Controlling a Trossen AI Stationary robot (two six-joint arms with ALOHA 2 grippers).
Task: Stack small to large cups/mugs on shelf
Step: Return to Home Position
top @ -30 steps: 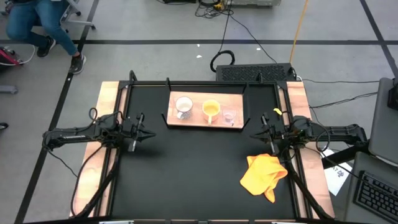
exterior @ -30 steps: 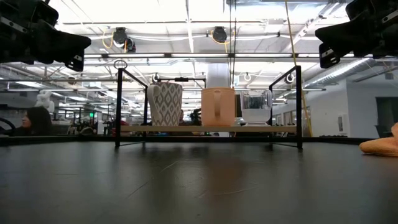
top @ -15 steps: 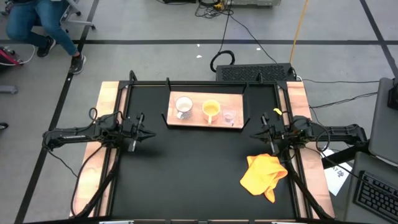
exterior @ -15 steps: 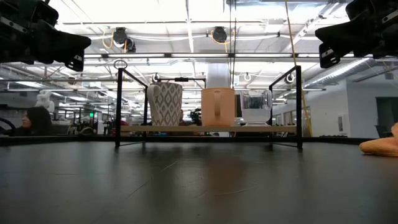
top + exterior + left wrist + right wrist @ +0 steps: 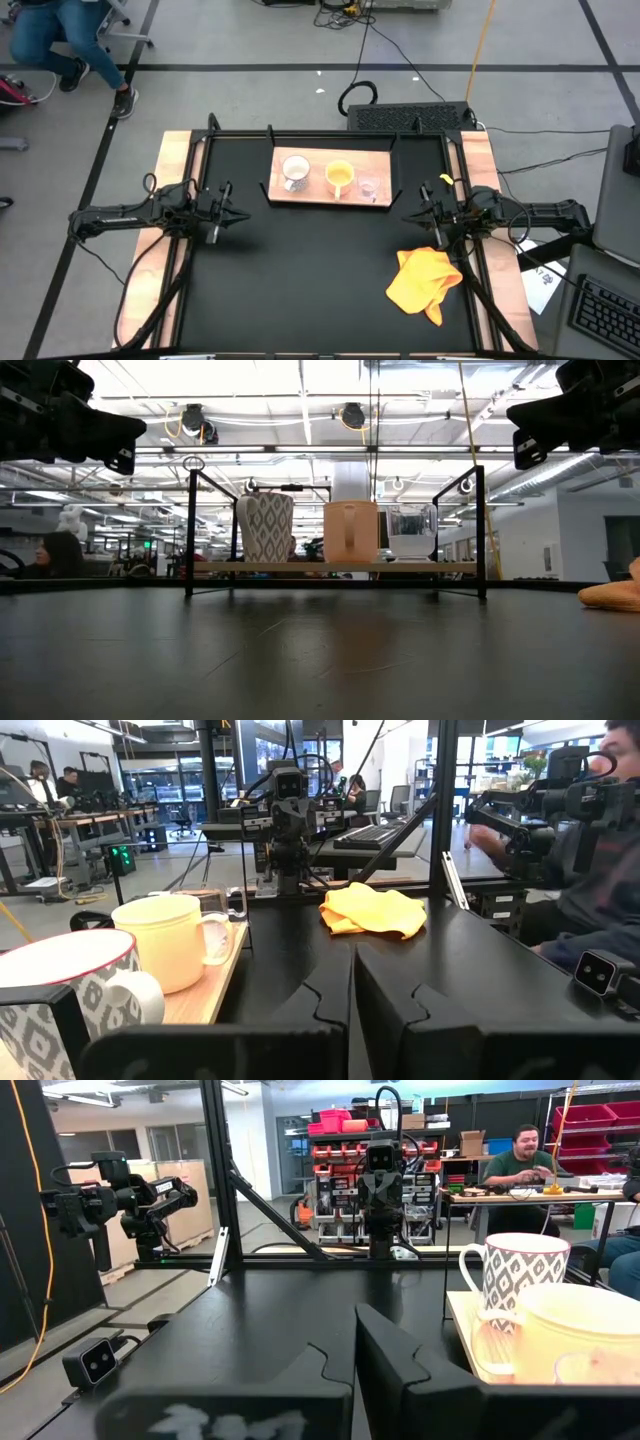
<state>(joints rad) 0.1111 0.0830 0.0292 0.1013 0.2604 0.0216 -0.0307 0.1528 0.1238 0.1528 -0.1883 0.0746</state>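
Hovering well apart from the shelf [image 5: 316, 158], left jaws and right jaws are closed, empty.

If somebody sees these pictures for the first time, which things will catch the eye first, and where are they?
The bright orange-yellow cloth lies crumpled on the black table's right side, just below the right gripper in the high view. On the light-wood shelf at the top middle stand, in a row, a white patterned mug, an orange-yellow mug and a clear glass cup. The left gripper waits opposite, shut like the right.
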